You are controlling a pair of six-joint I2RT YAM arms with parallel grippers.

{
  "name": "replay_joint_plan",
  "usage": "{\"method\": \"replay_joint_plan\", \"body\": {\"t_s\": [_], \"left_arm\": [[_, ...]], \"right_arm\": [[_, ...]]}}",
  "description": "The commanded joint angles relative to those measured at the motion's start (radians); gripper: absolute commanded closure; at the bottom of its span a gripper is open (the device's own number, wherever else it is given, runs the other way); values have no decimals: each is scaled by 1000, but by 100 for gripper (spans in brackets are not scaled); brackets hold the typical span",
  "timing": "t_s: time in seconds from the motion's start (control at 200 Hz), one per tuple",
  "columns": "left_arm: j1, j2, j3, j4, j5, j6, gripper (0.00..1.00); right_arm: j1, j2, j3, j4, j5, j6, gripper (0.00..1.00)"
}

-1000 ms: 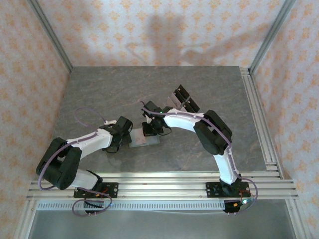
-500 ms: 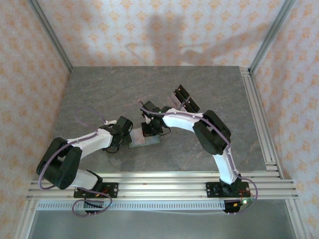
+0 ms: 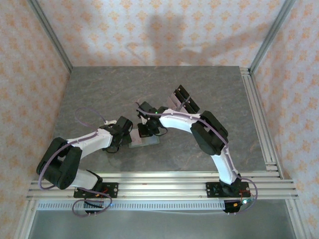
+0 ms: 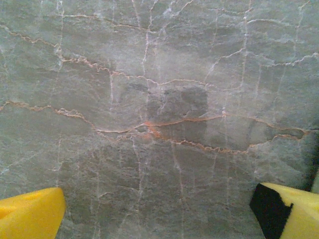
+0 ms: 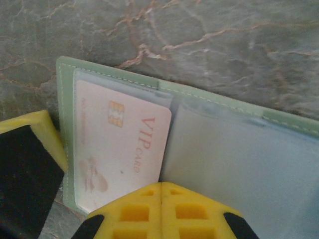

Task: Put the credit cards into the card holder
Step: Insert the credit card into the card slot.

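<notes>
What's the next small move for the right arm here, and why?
Probably raise the right gripper a little off the card holder. Its fingers are shut at the credit card's lower edge. The card already looks seated in the holder's left clear sleeve, so more pushing seems unnecessary.

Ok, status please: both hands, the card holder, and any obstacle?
Left hand open over table. Right hand shut, at open card holder. One card inside it. Nothing blocking.
</notes>
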Motion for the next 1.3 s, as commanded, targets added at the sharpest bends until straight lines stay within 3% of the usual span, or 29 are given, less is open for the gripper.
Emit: {"method": "replay_joint_plan", "body": {"t_s": [0.0,0.265,0.851,1.046,1.296], "left_arm": [[4,31,-16,23,9,-11,0],[4,24,-15,16,1,-11,0],[4,-7,-13,2,7,-7,0],[4,-28,-3,-8,12,-2,0],[4,-15,11,-5,17,4,0]], "right_arm": [[11,13,29,-32,-11,-10,98],[-3,-55,-52,-25,58,-19,88],[-52,-183,-174,55,16,8,77],[-52,-214,-146,41,13,12,76],[-46,-142,-117,70,-35,34,82]]}}
